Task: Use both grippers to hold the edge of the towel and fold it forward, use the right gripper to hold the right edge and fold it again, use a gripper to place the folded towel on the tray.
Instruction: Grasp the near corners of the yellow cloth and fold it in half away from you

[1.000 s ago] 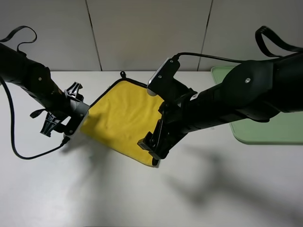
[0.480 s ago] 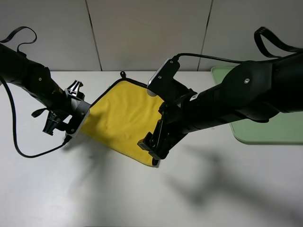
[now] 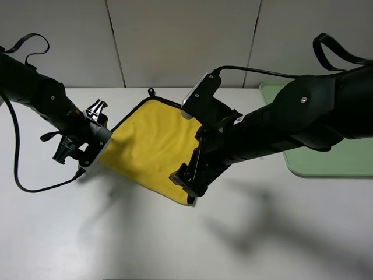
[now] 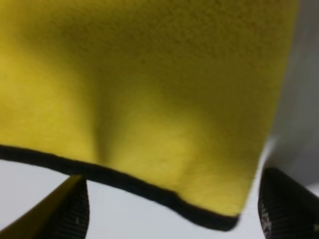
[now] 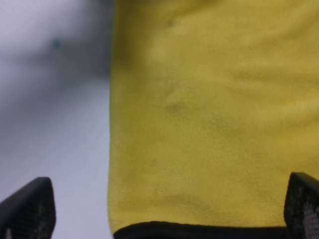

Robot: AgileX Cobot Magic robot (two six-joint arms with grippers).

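Observation:
The yellow towel (image 3: 148, 143) lies flat on the white table, turned like a diamond, its black corner loop (image 3: 151, 91) at the far corner. My left gripper (image 3: 96, 146) hangs at the towel's left corner. The left wrist view shows its jaws open, with the black piped edge (image 4: 149, 191) and a corner of the towel (image 4: 149, 99) between the fingers (image 4: 70, 214). My right gripper (image 3: 187, 185) is well above the towel's near corner. It is open too, above the towel (image 5: 209, 114) and its edge (image 5: 199, 232). The pale green tray (image 3: 309, 166) sits at the far right.
The right arm's thick body (image 3: 303, 119) reaches over the table between the towel and the tray. A black cable (image 3: 35, 189) loops on the table beside the left arm. A grey panelled wall stands behind the table.
The left arm has shifted a little to the right, toward the towel's left corner. The right arm and the towel have not moved.

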